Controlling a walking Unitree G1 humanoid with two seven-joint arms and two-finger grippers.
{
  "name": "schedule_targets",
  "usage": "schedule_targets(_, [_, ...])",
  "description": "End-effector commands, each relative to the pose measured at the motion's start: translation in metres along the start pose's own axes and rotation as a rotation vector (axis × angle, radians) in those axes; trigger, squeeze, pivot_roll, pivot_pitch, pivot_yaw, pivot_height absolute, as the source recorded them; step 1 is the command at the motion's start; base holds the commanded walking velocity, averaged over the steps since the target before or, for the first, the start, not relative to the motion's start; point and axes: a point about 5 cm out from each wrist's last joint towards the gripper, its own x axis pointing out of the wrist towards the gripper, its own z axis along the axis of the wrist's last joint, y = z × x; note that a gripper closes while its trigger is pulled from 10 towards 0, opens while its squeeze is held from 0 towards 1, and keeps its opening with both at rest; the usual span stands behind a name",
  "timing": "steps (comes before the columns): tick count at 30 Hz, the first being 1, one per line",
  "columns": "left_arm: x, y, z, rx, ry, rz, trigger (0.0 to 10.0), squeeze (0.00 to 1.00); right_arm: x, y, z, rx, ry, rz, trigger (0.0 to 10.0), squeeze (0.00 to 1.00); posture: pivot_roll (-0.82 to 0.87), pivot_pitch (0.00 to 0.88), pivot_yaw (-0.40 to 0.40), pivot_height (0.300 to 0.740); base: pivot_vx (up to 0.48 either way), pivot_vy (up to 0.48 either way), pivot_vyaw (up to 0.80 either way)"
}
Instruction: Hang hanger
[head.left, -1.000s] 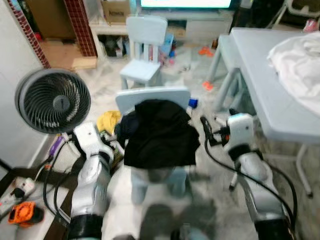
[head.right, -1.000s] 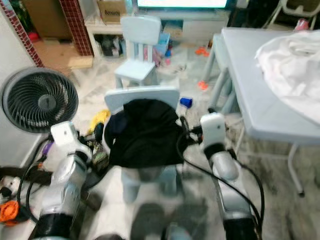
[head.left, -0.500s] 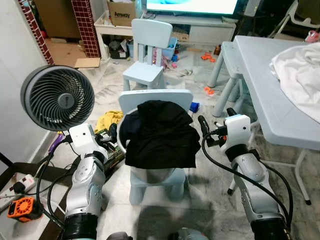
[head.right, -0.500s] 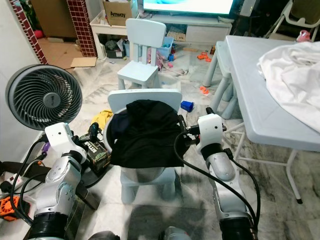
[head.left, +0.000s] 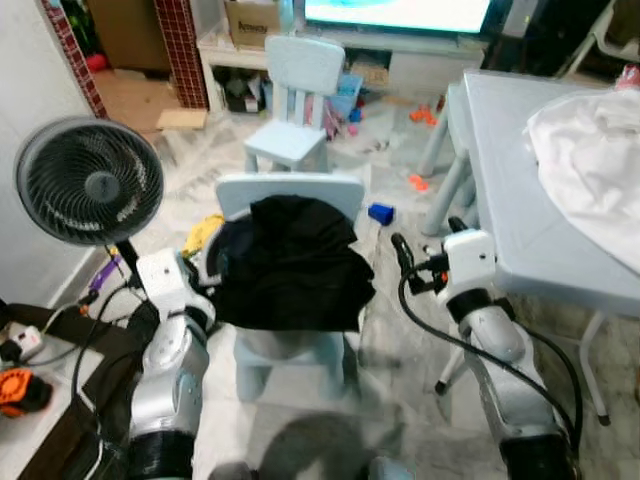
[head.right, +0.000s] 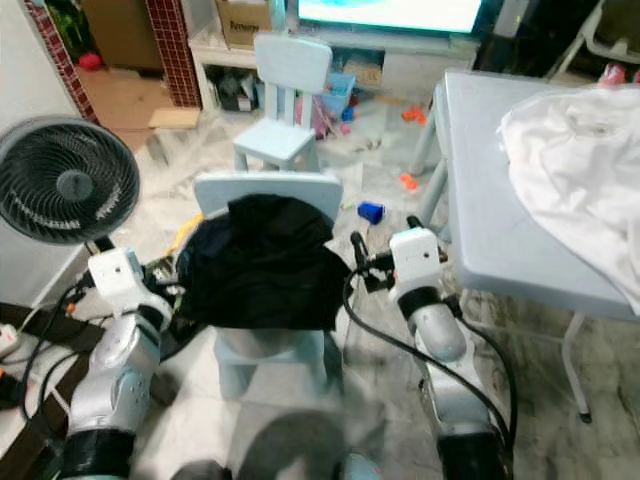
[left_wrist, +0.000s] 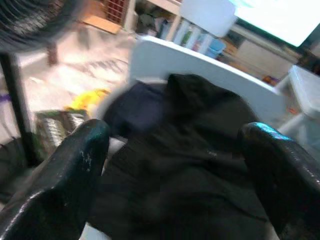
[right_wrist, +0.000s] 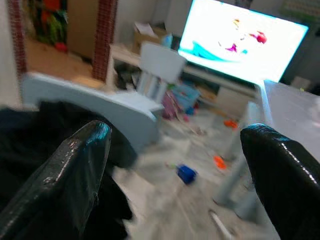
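Left gripper (left_wrist: 170, 165): in its wrist view we see both fingers spread wide, nothing between them, aimed at the black garment (left_wrist: 200, 150) draped over a tub on the pale blue chair (left_wrist: 200, 62). Blurred, so no detail on the cloth.

Right gripper (right_wrist: 175, 170): its wrist view shows fingers wide apart too, empty. It looks past the chair back toward the TV (right_wrist: 245, 42), a second small chair (right_wrist: 160, 62) and toys on the floor.

Left eye view: we have both arms raised either side of the chair, left arm (head.left: 170, 340) just beside the garment's edge, right arm (head.left: 480, 320) near the other side but apart from it. Fan (head.left: 88, 180) stands to the left, table (head.left: 500, 170) with a white cloth (head.left: 590, 160) to the right.

Right eye view: same layout; garment (head.right: 262, 262) lies over the tub on the seat, in front of the chair back.

Hanger: we can't make one out in any view; if it's there, it's under the garment. No rail or hook visible either.

Our read: still the approach step, nothing picked up. Next move needs us to locate the hanger, probably at the garment's top by the chair back, and close one gripper on it.
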Motion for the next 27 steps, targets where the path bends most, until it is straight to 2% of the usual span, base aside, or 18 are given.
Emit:
schedule_targets(1, [0.0, 0.004, 0.004, -0.003, -0.012, 0.022, 10.0, 0.0, 0.003, 0.002, 0.006, 0.003, -0.03, 0.007, 10.0, 0.0, 0.0, 0.0, -0.017, 0.74, 0.0, -0.244, 0.0])
schedule_targets(3, [0.0, 0.005, 0.004, -0.006, -0.011, 0.029, 10.0, 0.0, 0.003, 0.002, 0.006, 0.003, -0.03, 0.009, 10.0, 0.0, 0.0, 0.0, -0.017, 0.74, 0.0, -0.122, 0.0])
schedule_targets(9, [0.005, 0.018, 0.009, -0.081, -0.02, 0.119, 10.0, 0.0, 0.004, 0.004, 0.008, 0.0, -0.037, 0.022, 10.0, 0.0, 0.01, 0.0, -0.027, 0.74, 0.0, 0.0, 0.78])
schedule_targets(12, [0.008, 0.031, 0.007, -0.141, 0.009, 0.179, 10.0, 0.0, 0.005, 0.005, 0.009, -0.009, -0.043, 0.028, 10.0, 0.0, 0.01, 0.0, -0.03, 0.74, 0.0, 0.0, -0.01])
schedule_targets(14, [0.011, 0.045, 0.0, -0.233, 0.058, 0.236, 10.0, 0.0, 0.006, 0.004, 0.01, -0.008, -0.043, 0.025, 10.0, 0.0, 0.0, 0.0, -0.036, 0.74, 0.0, 0.0, 0.0])
schedule_targets(17, [0.014, 0.05, -0.002, -0.28, 0.082, 0.24, 10.0, 0.0, 0.005, 0.002, 0.01, -0.01, -0.042, 0.024, 10.0, 0.0, 0.0, 0.0, -0.039, 0.74, 0.0, 0.0, 0.0])
schedule_targets(21, [0.015, 0.052, -0.001, -0.234, 0.075, 0.232, 10.0, 0.0, 0.003, 0.001, 0.008, -0.012, -0.035, 0.019, 10.0, 0.0, 0.0, 0.0, -0.038, 0.74, 0.0, 0.0, 0.0])
schedule_targets(23, [0.016, 0.049, 0.002, -0.178, 0.06, 0.203, 10.0, 0.0, 0.002, 0.0, 0.008, -0.007, -0.034, 0.009, 10.0, 0.0, -0.01, 0.0, -0.031, 0.74, 0.0, 0.0, 0.0])
schedule_targets(24, [0.015, 0.042, 0.005, -0.092, 0.034, 0.138, 10.0, 0.0, 0.001, -0.001, 0.009, 0.008, -0.042, -0.007, 10.0, 0.0, -0.01, 0.0, -0.027, 0.74, 0.0, 0.0, 0.0])
schedule_targets(25, [0.015, 0.042, 0.005, -0.092, 0.034, 0.138, 10.0, 0.0, 0.001, -0.001, 0.009, 0.008, -0.042, -0.007, 10.0, 0.0, -0.01, 0.0, -0.027, 0.74, 0.0, 0.0, 0.0])
schedule_targets(26, [0.011, 0.034, 0.008, -0.002, 0.009, 0.069, 10.0, 0.0, -0.002, -0.003, 0.009, 0.02, -0.047, -0.023, 10.0, 0.0, 0.0, 0.0, -0.021, 0.74, 0.0, 0.0, 0.0])
schedule_targets(27, [0.01, 0.032, 0.008, 0.029, 0.002, 0.047, 10.0, 0.0, -0.003, -0.004, 0.009, 0.022, -0.047, -0.03, 10.0, 0.0, 0.0, 0.0, -0.021, 0.74, 0.0, 0.0, 0.0])
